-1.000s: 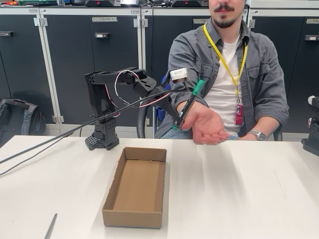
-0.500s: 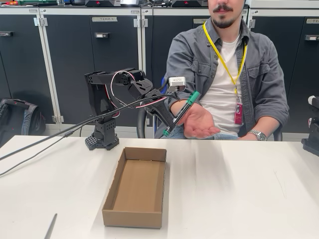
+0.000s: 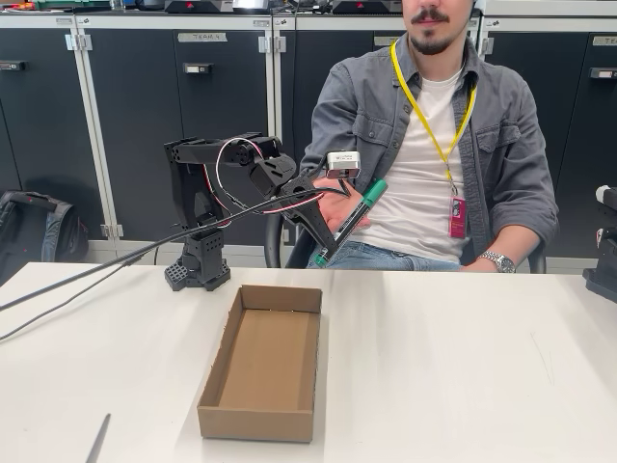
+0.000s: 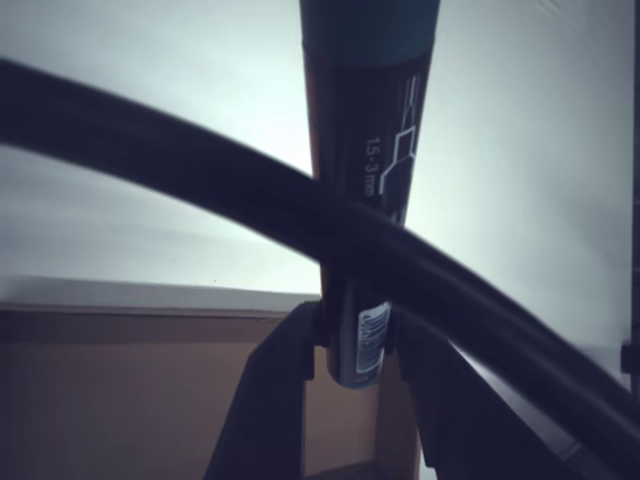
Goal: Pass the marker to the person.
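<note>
The gripper (image 3: pixel 328 236) is pinching the marker (image 3: pixel 349 220) near its lower end, fingers pressed on the black barrel. In the wrist view you can see the marker (image 4: pixel 365 200) wedged between the 2 fingers (image 4: pixel 270 400), green cap pointing away, with a thick black cable (image 4: pixel 200 180) cutting across in front. From the fixed view the marker is tilting up and to the right, cap end highest, hanging in the air above the table (image 3: pixel 463 367) just past the far end of the cardboard box (image 3: pixel 265 362).

What's changing: a second ago the person (image 3: pixel 434 145) was holding an open palm out right under the marker, half a second ago the palm was still held out there, and now it's gone from under it. One of their hands (image 3: pixel 333 188) is showing partly behind the gripper, can't tell if it's touching anything. The arm has also been swinging the marker a bit left, away from where the palm was.

So the handoff isn't happening yet, I'd say. The marker is clamped in the gripper with nothing under it, so letting go now would probably drop it on the table.
</note>
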